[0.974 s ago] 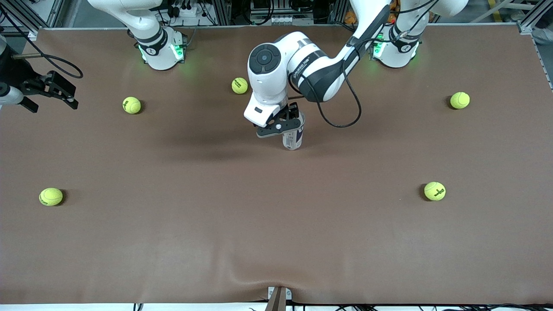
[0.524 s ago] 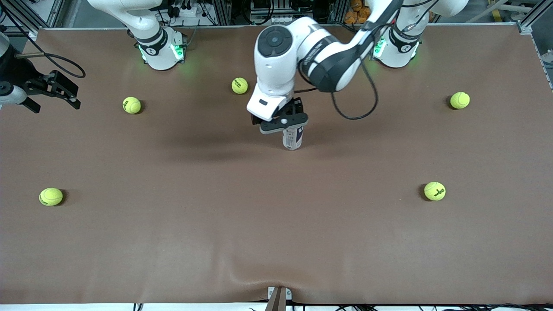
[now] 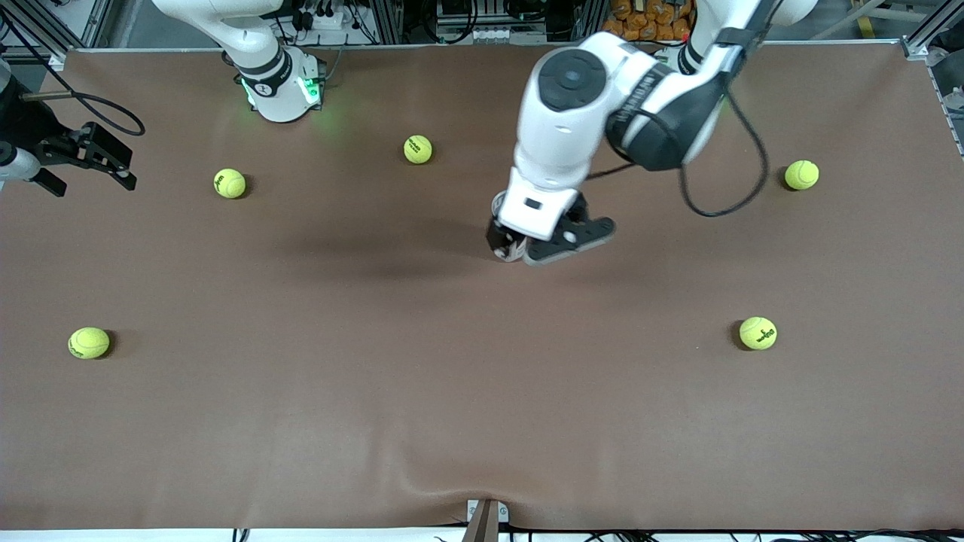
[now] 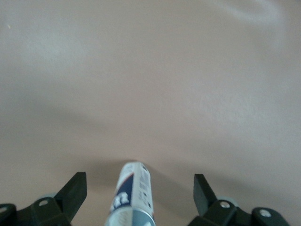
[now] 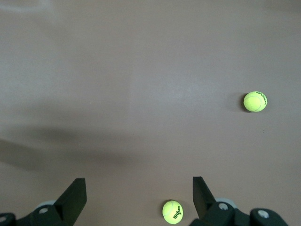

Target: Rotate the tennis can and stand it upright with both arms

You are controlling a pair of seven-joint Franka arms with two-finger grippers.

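Hiding most of tennis can (image 4: 133, 197) | left pincer (image 4: 140, 195) released | right pincer (image 5: 139, 200) released

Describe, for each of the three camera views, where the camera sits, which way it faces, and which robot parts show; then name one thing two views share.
Front view: high across the table, facing both bases; shows the left gripper open over the upright tennis can, and the right gripper open, waiting at its table end.
Left wrist view: on the left wrist, looking down; its own fingers flank the can.
Right wrist view: on the right wrist, looking down at tennis balls; own fingers show.
Shared: the can, front and left wrist.
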